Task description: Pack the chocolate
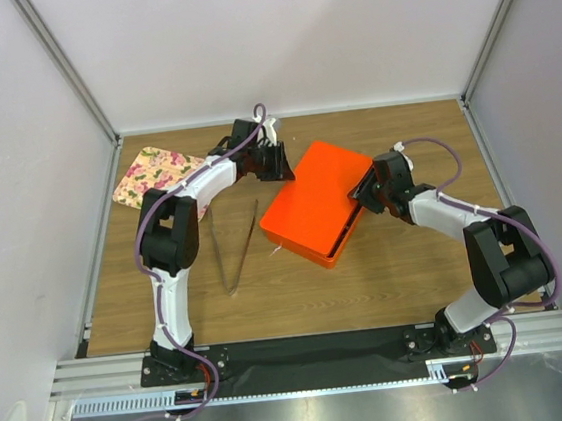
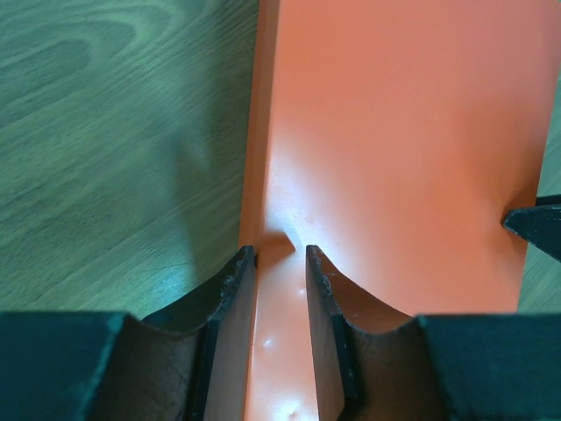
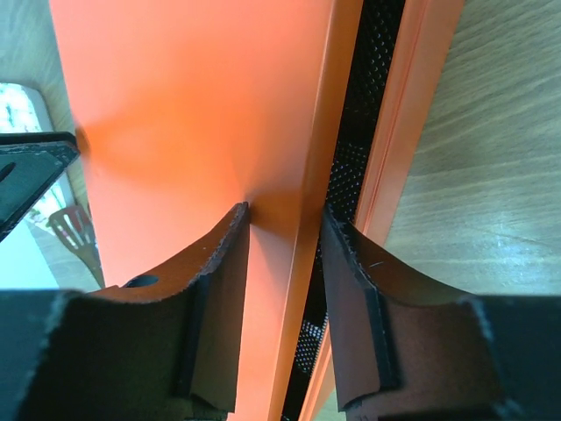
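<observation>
Two arms reach out over the wooden table (image 1: 388,270) and meet at one orange box (image 1: 341,248): the left arm (image 1: 178,231) stretches far forward and bends right at the wrist, while the right arm (image 1: 463,216) folds at the elbow and angles left. Between them the orange lid (image 1: 319,191) lies flat on the box, shifted slightly off it, so a strip of black perforated lining (image 3: 351,158) shows along one side. The left tool (image 2: 280,259) is narrowed to a slim gap on the lid's far-left edge, fingers either side of the rim. The right tool (image 3: 285,215) pinches the opposite rim likewise — one finger over the lid, one in the gap. Tongs (image 1: 237,250) lie near the left arm. No chocolate shows in any view.
</observation>
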You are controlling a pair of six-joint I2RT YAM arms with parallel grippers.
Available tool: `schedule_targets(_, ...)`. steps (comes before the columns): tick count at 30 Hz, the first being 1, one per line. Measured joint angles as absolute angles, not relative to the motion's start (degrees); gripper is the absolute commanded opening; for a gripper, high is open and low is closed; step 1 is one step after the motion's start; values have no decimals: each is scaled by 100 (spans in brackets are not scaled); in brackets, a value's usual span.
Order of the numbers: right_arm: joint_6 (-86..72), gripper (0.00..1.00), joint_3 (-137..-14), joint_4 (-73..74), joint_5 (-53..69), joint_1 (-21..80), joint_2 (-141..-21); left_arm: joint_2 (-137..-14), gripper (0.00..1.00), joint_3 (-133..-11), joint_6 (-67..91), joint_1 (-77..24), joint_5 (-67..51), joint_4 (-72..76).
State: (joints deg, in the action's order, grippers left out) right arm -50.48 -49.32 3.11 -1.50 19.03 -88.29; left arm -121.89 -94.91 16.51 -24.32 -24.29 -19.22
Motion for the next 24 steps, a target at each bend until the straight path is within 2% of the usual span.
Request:
schedule_targets(1,-5068,22,-4895,244,-126,1892,-8825,-12189,34,-9483,1653,-2427,-2436,-1905)
schedule_targets(13,-5238,11,-4427,-242,75,1732,-8519,-12189,35,-9380,1868,-2397,-2700,-1717)
schedule_targets(24,-5339,8,-4112,-480,246,1562,-7953,-12189,35,-9373,1984,-2410,-2869,-1682)
